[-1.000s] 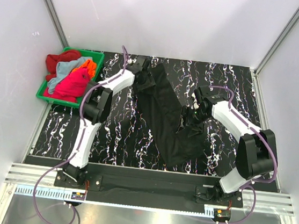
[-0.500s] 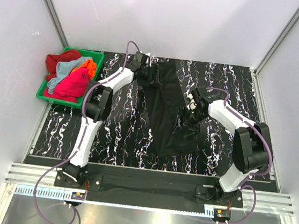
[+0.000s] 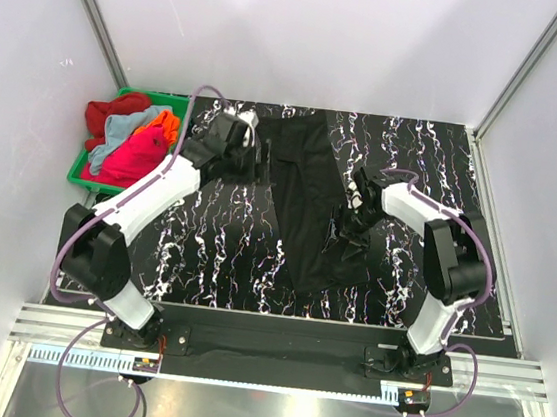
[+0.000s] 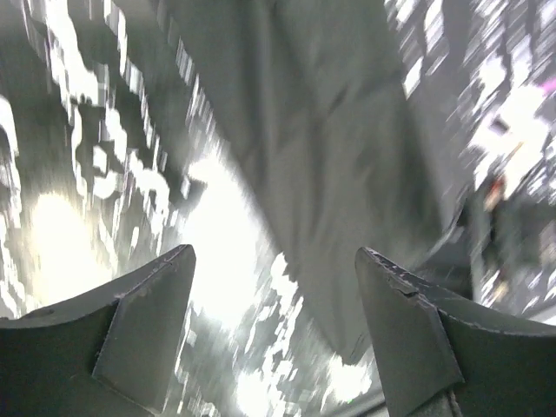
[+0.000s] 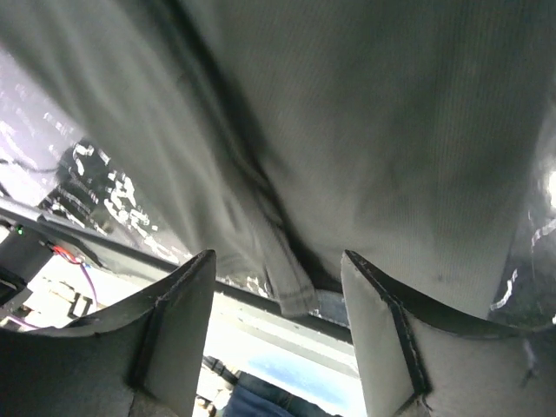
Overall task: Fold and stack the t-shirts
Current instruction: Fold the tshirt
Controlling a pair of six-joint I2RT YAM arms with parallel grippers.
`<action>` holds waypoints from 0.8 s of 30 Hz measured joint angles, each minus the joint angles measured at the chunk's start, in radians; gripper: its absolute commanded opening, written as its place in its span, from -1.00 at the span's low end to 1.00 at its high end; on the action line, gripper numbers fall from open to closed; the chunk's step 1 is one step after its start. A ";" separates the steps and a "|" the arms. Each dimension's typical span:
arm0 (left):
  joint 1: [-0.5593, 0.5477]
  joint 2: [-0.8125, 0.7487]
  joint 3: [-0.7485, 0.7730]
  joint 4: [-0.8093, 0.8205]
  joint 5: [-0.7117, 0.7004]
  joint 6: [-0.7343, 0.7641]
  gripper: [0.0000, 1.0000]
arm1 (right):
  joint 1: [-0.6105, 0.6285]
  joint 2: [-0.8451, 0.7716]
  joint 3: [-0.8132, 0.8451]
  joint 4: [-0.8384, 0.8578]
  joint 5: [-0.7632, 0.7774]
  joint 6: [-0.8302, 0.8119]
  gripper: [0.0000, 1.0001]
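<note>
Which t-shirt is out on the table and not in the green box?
The black t-shirt: it alone lies stretched out on the table, while the red, light blue, orange and pink ones sit heaped in the green bin.

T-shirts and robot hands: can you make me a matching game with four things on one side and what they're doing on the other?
Things:
1. black t-shirt
2. pink t-shirt
3. green bin
4. left gripper

Places or states:
a. open, holding nothing
b. lying long on the table, between the arms
c. at the far left corner
d. piled in the bin with other shirts

Pairs: 1-b, 2-d, 3-c, 4-a
</note>
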 measured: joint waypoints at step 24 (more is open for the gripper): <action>-0.003 -0.356 -0.540 -0.015 0.230 -0.033 0.25 | 0.289 -0.006 -0.105 0.206 -0.025 0.357 0.43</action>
